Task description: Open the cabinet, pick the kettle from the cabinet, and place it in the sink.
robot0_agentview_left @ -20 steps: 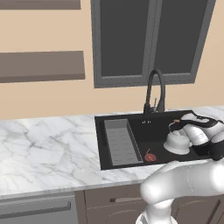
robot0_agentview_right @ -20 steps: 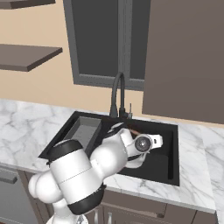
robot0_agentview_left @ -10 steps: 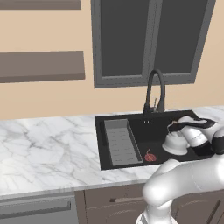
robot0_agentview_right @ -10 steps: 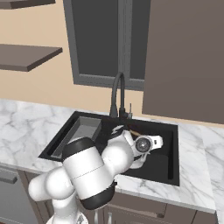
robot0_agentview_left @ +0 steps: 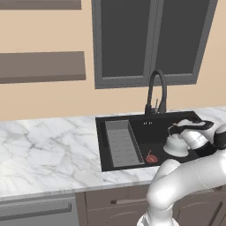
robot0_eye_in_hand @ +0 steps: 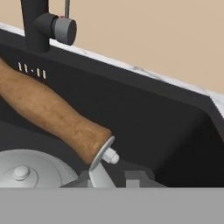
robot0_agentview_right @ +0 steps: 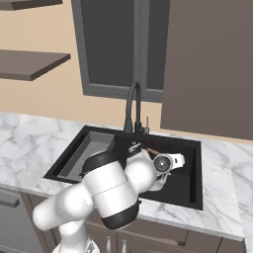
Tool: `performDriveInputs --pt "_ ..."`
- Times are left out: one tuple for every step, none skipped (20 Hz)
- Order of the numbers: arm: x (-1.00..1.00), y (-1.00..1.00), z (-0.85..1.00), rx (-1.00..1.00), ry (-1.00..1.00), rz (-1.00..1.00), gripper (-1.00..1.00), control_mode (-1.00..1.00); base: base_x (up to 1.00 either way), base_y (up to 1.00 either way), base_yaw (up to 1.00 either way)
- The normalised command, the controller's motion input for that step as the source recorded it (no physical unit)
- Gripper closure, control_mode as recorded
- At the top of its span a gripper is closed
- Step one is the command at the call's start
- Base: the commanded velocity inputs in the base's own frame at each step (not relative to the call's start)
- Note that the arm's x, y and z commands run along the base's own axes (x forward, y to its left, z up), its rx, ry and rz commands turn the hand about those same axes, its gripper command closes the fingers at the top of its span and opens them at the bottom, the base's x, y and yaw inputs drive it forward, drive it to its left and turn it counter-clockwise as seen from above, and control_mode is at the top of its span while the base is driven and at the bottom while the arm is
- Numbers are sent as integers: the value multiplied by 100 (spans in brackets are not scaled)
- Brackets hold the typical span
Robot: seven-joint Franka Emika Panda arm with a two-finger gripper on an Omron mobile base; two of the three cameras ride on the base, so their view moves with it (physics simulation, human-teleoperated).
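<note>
The kettle sits down inside the sink, in the right part of the black rectangular basin, its squat rounded silvery body just right of a small red object on the basin floor. To the left lies the ribbed grey tray, long and narrow, against the basin's left wall. The gripper is over the kettle with its jaws drawn almost together on the kettle's handle — the fingertips themselves are hard to make out, so how firmly they pinch is unclear.

In the hand view the handle runs as a thick, grainy light-brown bar, slanting down to a flat metal bracket with a small rounded stud, and below it shows the domed, brushed-metal lid with its little knob.

The black arched tap rises from the back rim of the basin, a smooth tube with a grey-capped side lever. Around the basin spreads the white marble counter, veined in grey. Above, the cabinet presents a plain dark grey-brown face at the right of the right base view — probably an open door.
</note>
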Motion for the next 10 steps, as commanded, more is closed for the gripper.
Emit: performDriveInputs --pt "16 -5 -16 -4 0 0 100 -100 0 0 0" --pt "14 -6 -18 -3 0 0 100 -100 0 0 0" --pt "14 -6 -18 -3 0 0 100 -100 0 0 0" --pt "13 -7 -19 -2 0 0 100 -100 0 0 0" --pt "14 -8 -19 -2 0 0 100 -100 0 0 0" --pt "13 -8 -19 -2 0 0 100 -100 0 0 0" --pt "14 -8 -18 -2 0 0 100 -100 0 0 0" --pt "13 -7 -19 -2 0 0 100 -100 0 0 0" --pt "14 -8 -18 -2 0 0 100 -100 0 0 0" --pt "14 -6 -19 -3 0 0 100 -100 0 0 0"
